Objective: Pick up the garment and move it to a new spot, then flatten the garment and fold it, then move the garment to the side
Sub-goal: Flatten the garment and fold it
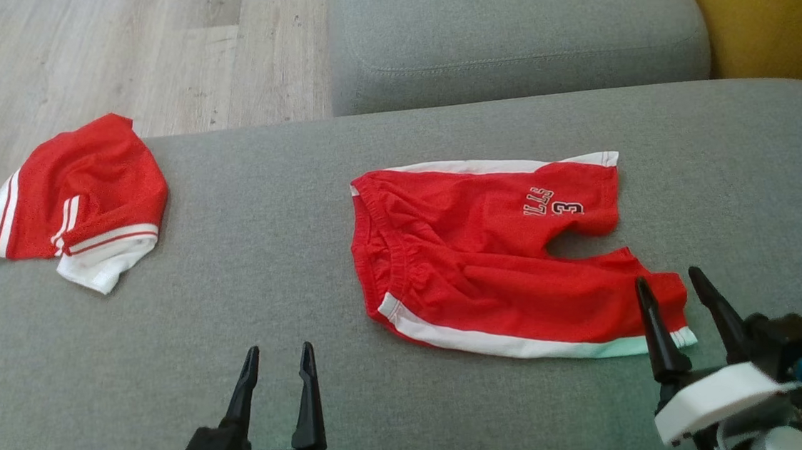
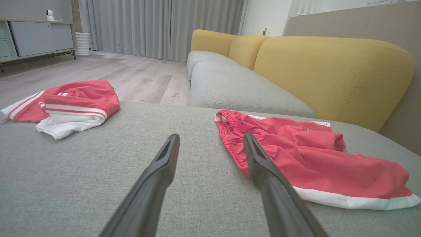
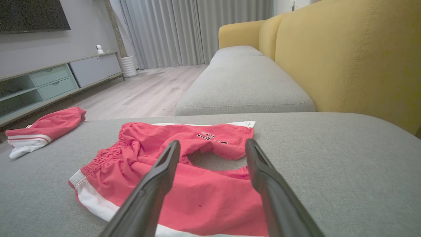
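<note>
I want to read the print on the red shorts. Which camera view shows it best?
The head view: it looks down on the shorts, so the print faces the camera and a 3 is readable. The right wrist view catches it at a low angle, squashed. In the left wrist view it is a tiny, unreadable mark.

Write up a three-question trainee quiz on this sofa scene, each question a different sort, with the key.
1. True or false: the red shorts lie spread out on the grey cushion.
2. Fill in: the left gripper and the right gripper both have their jaws ___.
3. The second red garment lies: A. bundled at the cushion's left edge; B. on top of the shorts; C. against the yellow backrest.

Key: 1 true; 2 open; 3 A.
</note>
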Robot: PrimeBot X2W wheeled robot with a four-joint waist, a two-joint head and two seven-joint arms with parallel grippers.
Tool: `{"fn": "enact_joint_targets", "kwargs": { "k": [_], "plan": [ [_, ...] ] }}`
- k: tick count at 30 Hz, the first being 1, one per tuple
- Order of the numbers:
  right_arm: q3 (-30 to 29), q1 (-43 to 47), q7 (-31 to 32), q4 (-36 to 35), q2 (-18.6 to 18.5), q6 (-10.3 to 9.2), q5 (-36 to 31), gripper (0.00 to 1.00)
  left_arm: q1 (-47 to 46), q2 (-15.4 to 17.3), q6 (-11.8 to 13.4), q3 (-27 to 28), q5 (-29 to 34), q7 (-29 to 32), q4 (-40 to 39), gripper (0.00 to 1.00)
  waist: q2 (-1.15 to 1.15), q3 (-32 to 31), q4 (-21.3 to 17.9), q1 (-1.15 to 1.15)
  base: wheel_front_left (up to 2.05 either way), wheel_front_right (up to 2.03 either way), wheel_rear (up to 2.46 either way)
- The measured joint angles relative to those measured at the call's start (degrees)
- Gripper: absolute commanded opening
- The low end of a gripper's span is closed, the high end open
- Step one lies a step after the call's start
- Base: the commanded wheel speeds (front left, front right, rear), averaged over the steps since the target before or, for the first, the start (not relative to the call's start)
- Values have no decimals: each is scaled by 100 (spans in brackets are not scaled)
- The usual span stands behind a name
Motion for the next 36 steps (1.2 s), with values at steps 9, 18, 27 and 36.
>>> {"fn": "enact_joint_targets", "kwargs": {
  "k": [9,18,27,36],
  "plan": [
    [47,79,-224,227,0,0,44,100,35,77,55,4,-59,10,-44,100,0,-44,-16,0,0,0,0],
    [96,75,-224,344,0,0,51,100,111,105,108,4,-103,59,-48,100,0,-17,11,0,0,0,0],
    [136,53,-248,378,0,0,75,100,98,152,102,-42,-101,145,-48,100,0,109,-41,1,0,0,0],
    [112,-202,-74,290,-1,0,-81,100,-883,230,-361,-466,-96,1332,-49,100,0,520,-273,2,0,0,0]
  ]
}}
